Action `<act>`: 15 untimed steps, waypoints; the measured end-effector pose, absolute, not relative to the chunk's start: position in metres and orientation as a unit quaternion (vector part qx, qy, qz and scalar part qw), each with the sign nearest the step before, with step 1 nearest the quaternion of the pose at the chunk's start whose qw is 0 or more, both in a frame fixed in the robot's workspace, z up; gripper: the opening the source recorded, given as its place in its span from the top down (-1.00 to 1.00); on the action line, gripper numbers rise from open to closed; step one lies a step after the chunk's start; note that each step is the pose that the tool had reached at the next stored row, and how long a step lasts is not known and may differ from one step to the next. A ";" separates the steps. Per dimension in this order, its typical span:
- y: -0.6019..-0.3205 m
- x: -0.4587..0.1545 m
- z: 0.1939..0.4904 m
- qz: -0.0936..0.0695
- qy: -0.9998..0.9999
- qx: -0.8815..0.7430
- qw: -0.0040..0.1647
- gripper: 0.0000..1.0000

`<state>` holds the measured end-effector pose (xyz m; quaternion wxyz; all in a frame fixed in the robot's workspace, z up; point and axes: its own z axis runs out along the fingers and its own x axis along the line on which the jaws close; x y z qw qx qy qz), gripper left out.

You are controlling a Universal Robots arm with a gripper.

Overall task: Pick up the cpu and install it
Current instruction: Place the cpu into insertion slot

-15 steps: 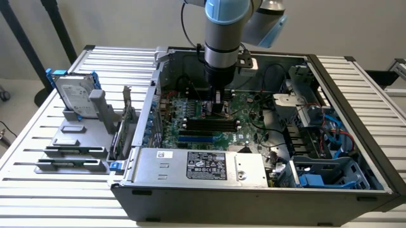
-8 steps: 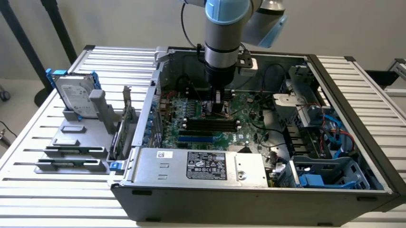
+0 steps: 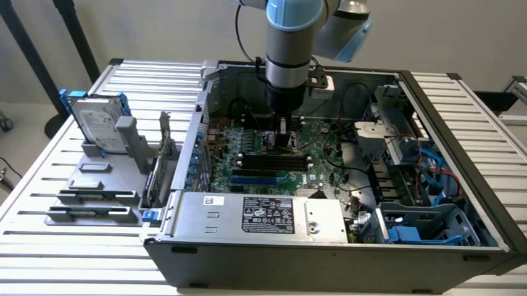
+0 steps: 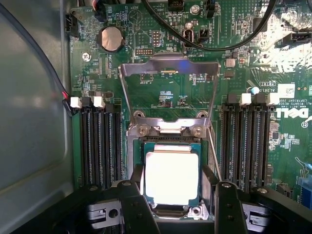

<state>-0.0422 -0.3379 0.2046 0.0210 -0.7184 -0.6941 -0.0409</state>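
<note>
While one grey-and-blue robot arm point(image 3: 288, 55) reaches into the grey computer case point(image 3: 329, 262), its black gripper point(image 4: 178, 187) hangs over the one cpu point(image 4: 171, 176), a small square chip with shiny silver top. It lies in the socket point(image 4: 168, 129) between two banks of black memory slots point(image 4: 100, 146). Whether the jaws pinch it cannot be told. In the exterior view, one silver hard drive point(image 3: 97, 126) stands at nine o'clock of the case.

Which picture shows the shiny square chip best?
The wrist view. The small shiny silver square chip lies flat, in full sight, on the green circuit board. In the exterior view the grey robot arm stands over that spot and hides it.
</note>
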 end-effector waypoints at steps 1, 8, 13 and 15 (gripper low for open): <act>-0.337 -0.042 0.204 -0.040 -0.694 -0.718 0.021 -0.09; -0.334 -0.042 0.202 -0.038 -0.694 -0.719 0.018 -0.09; -0.333 -0.043 0.201 -0.036 -0.694 -0.719 0.016 -0.09; -0.332 -0.043 0.200 -0.035 -0.694 -0.719 0.015 -0.09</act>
